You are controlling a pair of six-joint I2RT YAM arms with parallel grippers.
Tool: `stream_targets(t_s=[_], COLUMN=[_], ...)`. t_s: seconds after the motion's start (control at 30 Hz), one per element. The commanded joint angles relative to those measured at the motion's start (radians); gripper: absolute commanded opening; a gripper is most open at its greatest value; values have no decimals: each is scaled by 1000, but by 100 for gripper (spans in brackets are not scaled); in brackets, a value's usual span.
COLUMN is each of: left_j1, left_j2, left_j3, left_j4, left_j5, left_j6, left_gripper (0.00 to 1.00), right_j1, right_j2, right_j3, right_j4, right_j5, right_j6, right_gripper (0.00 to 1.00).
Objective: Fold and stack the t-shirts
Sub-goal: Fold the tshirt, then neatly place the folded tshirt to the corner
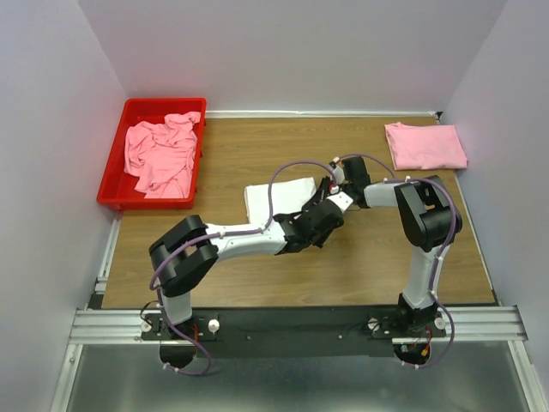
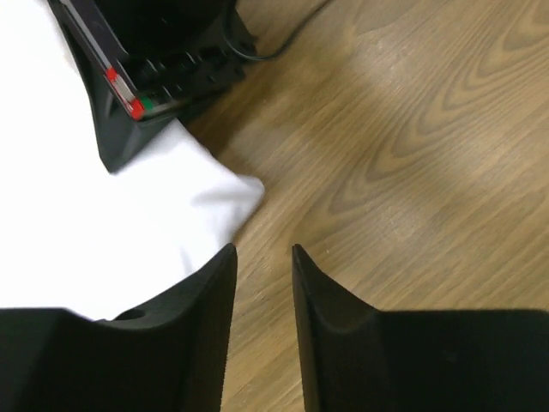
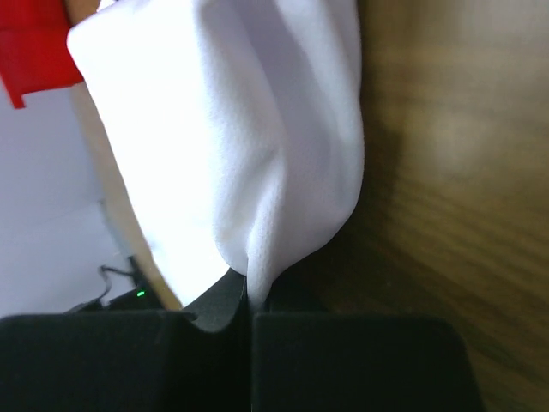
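A: Where's the white cloth t-shirt?
B: Mid brown wooden worktop, its edge pinched in the right hand.
A: And the left hand?
B: Fingers slightly spread, holding nothing, just beside the shirt's corner.

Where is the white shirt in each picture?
Top external: the white shirt lies in the middle of the picture.
Left wrist: on the left side, with one corner reaching toward the centre.
Right wrist: in the upper middle, filling much of the view.
Shared landmark: the wooden table under it.
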Motion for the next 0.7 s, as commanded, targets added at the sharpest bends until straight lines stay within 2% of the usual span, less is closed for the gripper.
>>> stream_targets(t_s=[0.0,0.03,0.1,0.13,0.2,0.27,0.33,0.37,0.43,0.53,0.67], left_j1=[12,18,51,67,106,192,291,320,385,517,592], left_j2=[-91,-126,-168,-218,-280,-376,-436,-488,-556,-622,-703], left_j3=[13,13,13,8,-15,-44,-64,-85,-116,-179,-298], left_j4=[-10,-16,-39,-42,-46,-52,-56,-56,-38,-9,34], left_j5=[13,20,52,69,115,145,150,126,84,12,-89], left_j6=[-29,-27,-29,-24,-6,13,40,52,75,74,14], left_gripper=[47,53,54,60,72,84,90,98,98,98,98], right_j1=[2,2,0,-3,-10,-24,-32,-32,-32,-33,-43], right_j2=[-3,-1,6,16,25,34,39,43,48,60,125], right_j3=[123,181,243,294,339,390,413,442,473,530,623], right_j4=[-250,-328,-405,-467,-509,-538,-540,-548,-555,-555,-554], right_j5=[203,261,340,401,475,587,646,736,850,1111,1352], right_j6=[-233,-320,-402,-489,-556,-637,-701,-770,-821,-959,-1094], right_gripper=[0,0,0,0,0,0,0,0,0,0,0])
